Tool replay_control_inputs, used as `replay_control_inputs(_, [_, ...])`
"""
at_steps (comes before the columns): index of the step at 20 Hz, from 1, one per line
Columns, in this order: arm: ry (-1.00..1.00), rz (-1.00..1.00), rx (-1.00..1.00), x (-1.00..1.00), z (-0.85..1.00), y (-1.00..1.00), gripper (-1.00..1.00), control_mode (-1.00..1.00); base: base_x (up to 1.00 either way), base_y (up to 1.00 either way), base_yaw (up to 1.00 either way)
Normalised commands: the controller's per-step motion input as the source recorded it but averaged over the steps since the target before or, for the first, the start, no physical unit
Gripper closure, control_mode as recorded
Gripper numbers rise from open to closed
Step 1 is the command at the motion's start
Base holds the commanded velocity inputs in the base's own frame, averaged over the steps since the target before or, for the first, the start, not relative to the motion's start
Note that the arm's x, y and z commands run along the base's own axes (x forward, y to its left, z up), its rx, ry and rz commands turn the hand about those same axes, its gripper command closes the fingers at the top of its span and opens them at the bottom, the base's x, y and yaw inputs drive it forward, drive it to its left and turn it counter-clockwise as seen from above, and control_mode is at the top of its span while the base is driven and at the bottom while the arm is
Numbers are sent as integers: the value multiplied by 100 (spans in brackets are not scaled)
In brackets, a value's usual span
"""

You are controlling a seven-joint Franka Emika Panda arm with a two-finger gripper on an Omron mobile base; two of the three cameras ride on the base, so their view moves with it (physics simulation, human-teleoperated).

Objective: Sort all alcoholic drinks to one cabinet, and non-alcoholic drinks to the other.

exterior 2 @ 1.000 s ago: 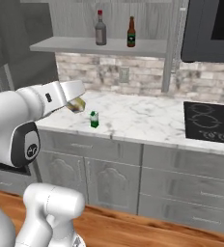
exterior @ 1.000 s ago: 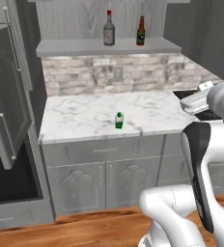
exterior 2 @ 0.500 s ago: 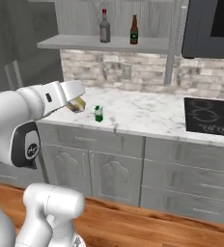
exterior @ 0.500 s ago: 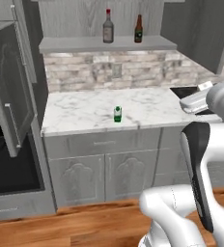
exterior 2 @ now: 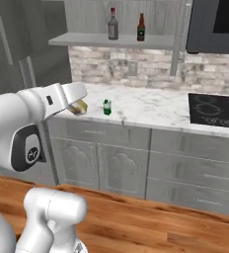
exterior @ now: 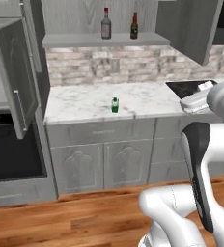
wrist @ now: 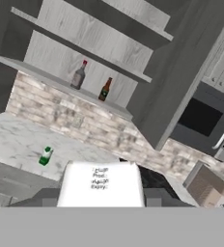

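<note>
Two bottles (exterior: 105,23) on the shelf (exterior: 104,40); my hand (exterior 2: 80,105) grips the cream carton (wrist: 101,184), green carton (exterior: 115,104) on the counter (exterior: 85,103).

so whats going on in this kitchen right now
The robot arm is carrying a cream-yellow carton, clamped in its gripper off the near edge of the marble counter. Both bottles, the tall clear one with the red cap and the slimmer brown one, already stand side by side on the long shelf of the wide wall cabinet. The green and white carton stands alone on the counter. The door of the tall oven unit on the left hangs open.
</note>
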Motion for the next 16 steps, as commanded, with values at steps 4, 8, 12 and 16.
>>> replay_control_inputs(4, [0,0,0,0,0,0,100,100,-44,36,1])
replay_control_inputs(8, [0,0,0,0,0,0,100,100,-39,44,1])
replay_control_inputs(12, [0,0,0,0,0,0,100,100,-35,52,2])
replay_control_inputs(16, [0,0,0,0,0,0,100,100,-31,58,3])
